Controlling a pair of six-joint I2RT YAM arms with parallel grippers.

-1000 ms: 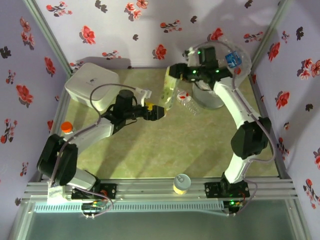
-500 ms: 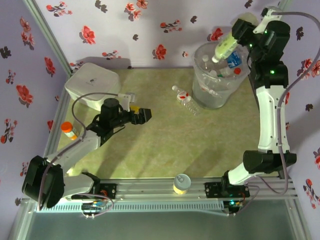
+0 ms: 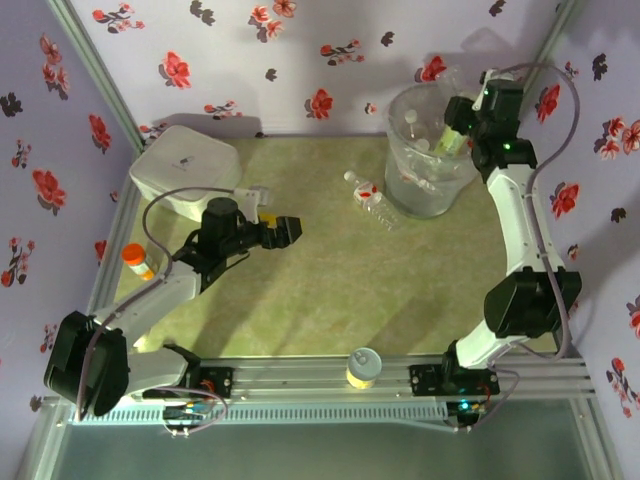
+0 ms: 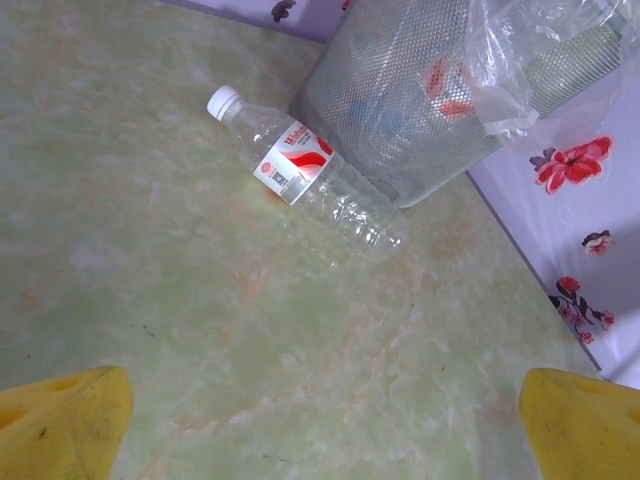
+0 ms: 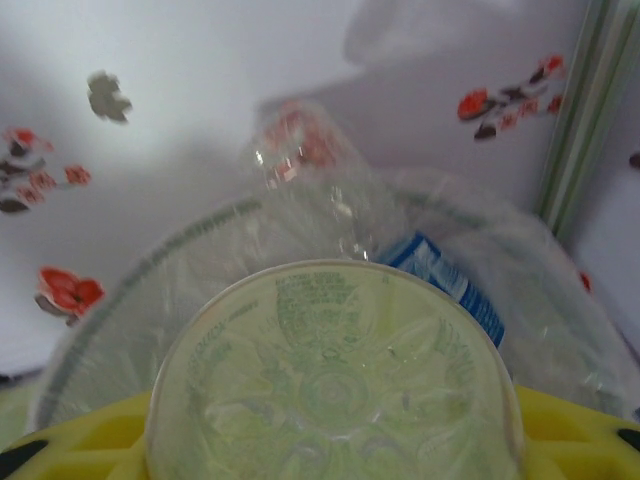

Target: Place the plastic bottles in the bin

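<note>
Entry one: green bottle [image 3: 450, 137], clear thin-walled plastic, apparently empty. Judged light, springy, easily dented by a hard squeeze and slick on the label, so best taken across the mid-body. Location: over the bin [image 3: 403, 186], just above its mouth. Holder: right claw [image 3: 458, 128], partly closed, its yellow fingers [image 5: 90, 440] pinching the bottle's body from both sides. Entry two: red bottle [image 4: 310, 175], white cap, lying on its side on the table [image 3: 330, 290] just beside the bin's foot. Same handling, and likely to roll, so grip across the barrel near the label. Left claw [image 3: 290, 231]: spread wide, empty, high over the table, well apart from the red bottle. Bin contents: several bottles, among them a blue bottle [image 5: 440, 280].
</note>
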